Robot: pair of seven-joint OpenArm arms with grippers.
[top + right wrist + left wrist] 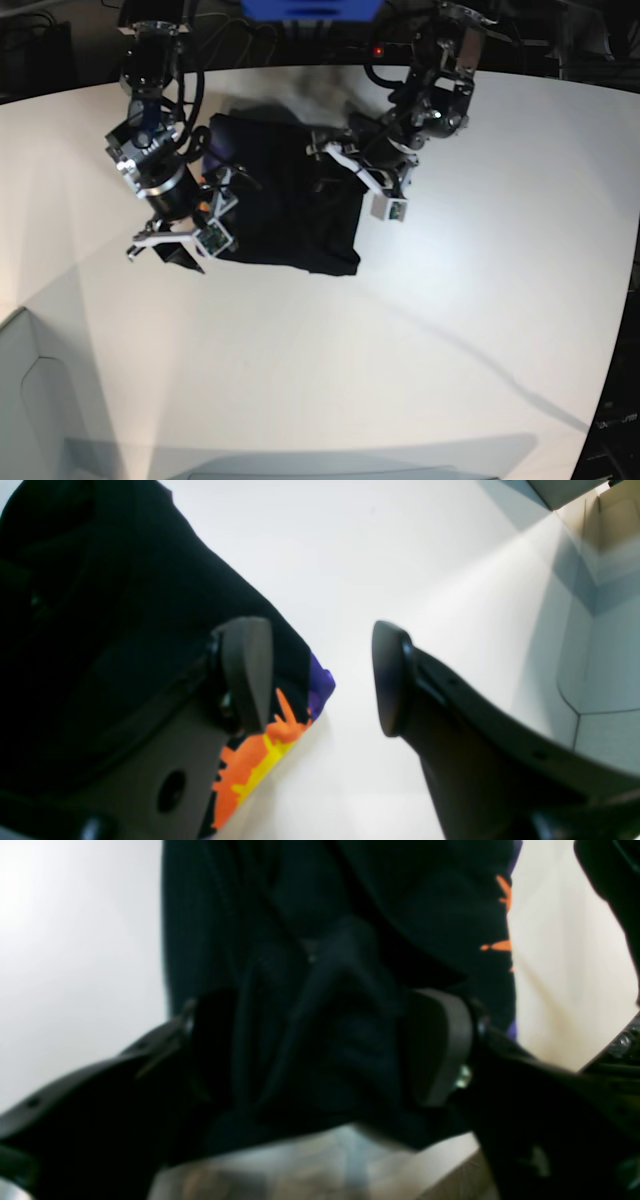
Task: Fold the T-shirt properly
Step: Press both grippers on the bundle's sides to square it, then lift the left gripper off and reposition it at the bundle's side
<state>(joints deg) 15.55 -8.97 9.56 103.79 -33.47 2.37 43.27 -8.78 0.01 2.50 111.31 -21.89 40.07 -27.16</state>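
Toward the far edge of the white table (pixel 480 300), left of centre in the base view, the T-shirt (pixel 285 215) lies as a compact, roughly rectangular black bundle already reduced by folding. The left gripper (pixel 320 1050), on the bundle's right side in the base view, has its jaws closing around a bunched ridge of black cloth; the left wrist view shows fabric filling the gap between the pads. The right gripper (pixel 320 677) stands at the bundle's opposite side with its jaws spread wide and nothing between them; one finger (pixel 245 672) sits over the cloth edge, where the orange, yellow and purple print (pixel 260 760) shows, and the other is over bare table.

Handling, as a judgement: the cloth is soft, light and limp, with no stiffness of its own. It will sag and bunch wherever it is pinched, and stacked layers may slide apart when dragged. Hold is best taken at an outer edge or corner, catching all layers together, ideally with both grippers on matching corners so that the fold line stays straight. A mid-panel pinch such as the left one is likely to leave wrinkles.
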